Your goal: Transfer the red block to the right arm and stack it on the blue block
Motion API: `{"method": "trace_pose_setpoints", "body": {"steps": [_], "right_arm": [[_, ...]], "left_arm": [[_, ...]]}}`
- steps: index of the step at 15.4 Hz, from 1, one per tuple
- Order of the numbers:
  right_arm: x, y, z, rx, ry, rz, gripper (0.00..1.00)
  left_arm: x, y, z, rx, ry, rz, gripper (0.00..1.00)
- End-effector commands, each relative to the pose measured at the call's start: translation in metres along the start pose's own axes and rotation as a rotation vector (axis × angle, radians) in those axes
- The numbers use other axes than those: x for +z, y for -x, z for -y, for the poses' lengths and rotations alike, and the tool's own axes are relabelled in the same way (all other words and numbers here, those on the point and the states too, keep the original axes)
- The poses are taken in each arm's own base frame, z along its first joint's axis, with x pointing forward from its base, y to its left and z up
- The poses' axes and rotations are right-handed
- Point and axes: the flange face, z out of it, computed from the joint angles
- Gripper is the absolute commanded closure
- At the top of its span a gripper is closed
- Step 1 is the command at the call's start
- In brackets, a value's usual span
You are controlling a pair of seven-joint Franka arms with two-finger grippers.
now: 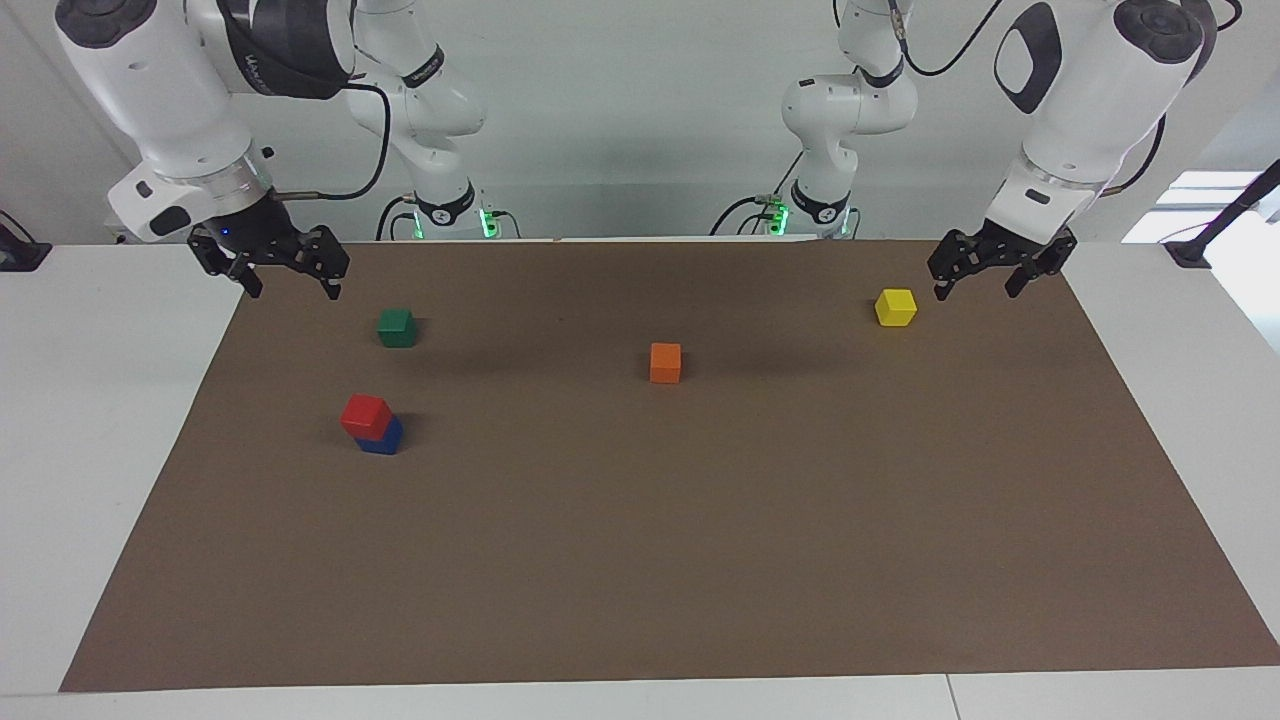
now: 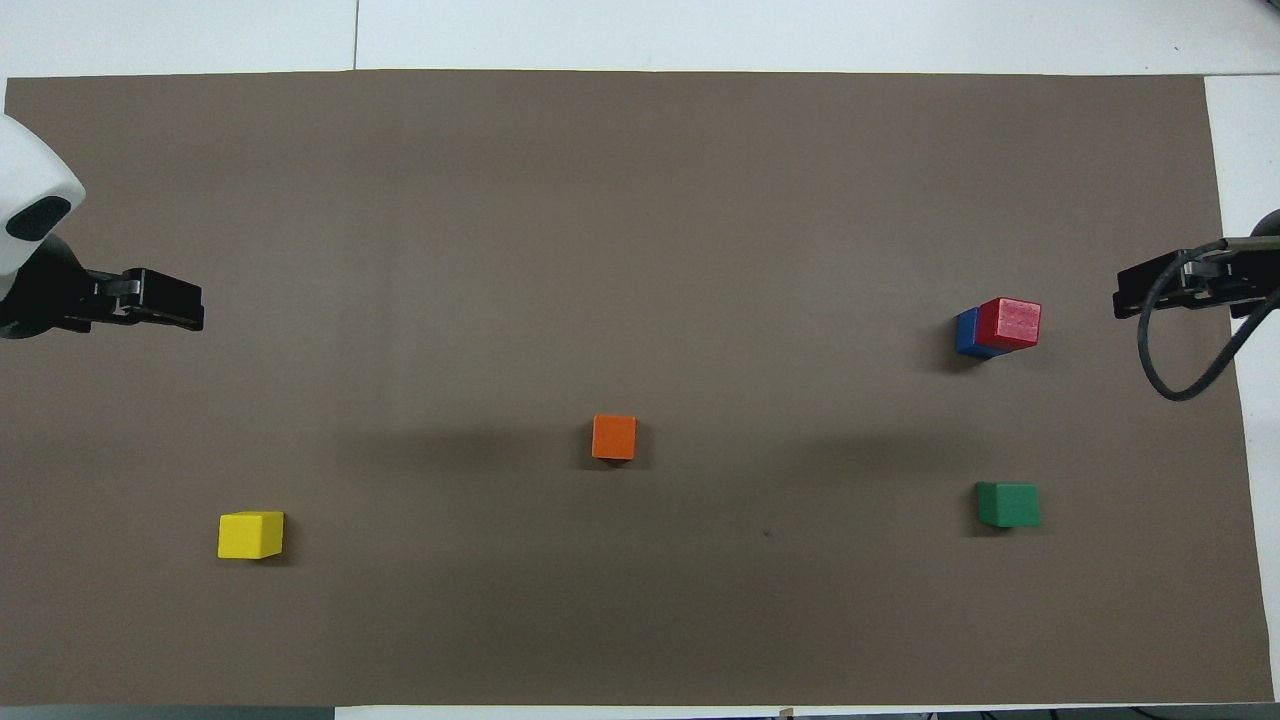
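Red block (image 1: 365,414) sits skewed on blue block (image 1: 382,437) near the bench's right-arm edge; both right gripper (image 1: 287,277) and left gripper (image 1: 976,276) wide, empty; any jolt to the bench (image 1: 640,560) could topple it.

Blue block (image 1: 384,438): mostly covered by the red block (image 1: 364,415) resting on it; overhead, only a narrow blue strip shows (image 2: 966,333). Whether the two are squarely aligned cannot be told.

Overhead view: left tool (image 2: 170,304) and right tool (image 2: 1150,290) seen edge-on; arms cut off by the picture's edges.

Facing view: both arms' upper links run off the top edge. Table (image 1: 60,400) corners are cropped.
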Motion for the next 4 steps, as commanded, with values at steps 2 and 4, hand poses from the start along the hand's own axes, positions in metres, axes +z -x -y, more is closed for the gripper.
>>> {"method": "trace_pose_setpoints", "body": {"steps": [2,4], "right_arm": [[-0.0058,-0.0013,-0.0023,-0.007,-0.007,0.003,0.00],[-0.0060,0.0000,-0.0031,-0.006,-0.007,0.009,0.00]], "left_arm": [[0.0006,0.0040,0.0013,-0.013,0.010,0.008,0.00],[0.0006,0.0040,0.0013,-0.013,0.010,0.008,0.00]]}}
